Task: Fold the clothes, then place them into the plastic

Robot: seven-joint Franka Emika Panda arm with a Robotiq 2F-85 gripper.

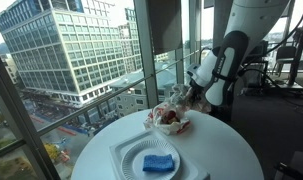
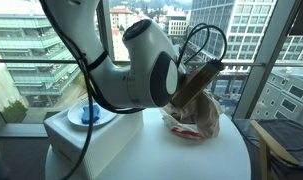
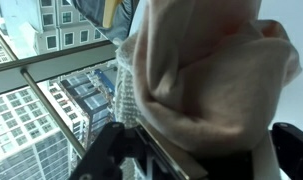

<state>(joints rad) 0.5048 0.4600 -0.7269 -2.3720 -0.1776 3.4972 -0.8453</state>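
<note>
Filling most of the wrist view, the plastic bag (image 3: 206, 75) is seen close to the camera. The dark fingers (image 3: 121, 150) of the gripper (image 3: 206, 150) show at the lower left and lower right edges, and the bag lies between them. The fingertips are covered by the bag, so it cannot be told whether it is clamped between them. In both exterior views the gripper (image 1: 194, 97) (image 2: 186, 98) is shown tilted down at the upper side of the bag (image 1: 169, 119) (image 2: 196, 124); whether it is holding the bag up cannot be confirmed. The bag is seen at the round white table (image 1: 231, 150), near the edge beside the window. It is presented as a crumpled, unfolded heap. In the wrist view it is beige and softly creased, and in both exterior views it is pale with reddish patches. A crinkled, slightly glossy outline is noted in an exterior view. A white tray (image 1: 126, 150) carrying a blue item (image 1: 158, 162) is set on the same table, near the bag but apart from it.
</note>
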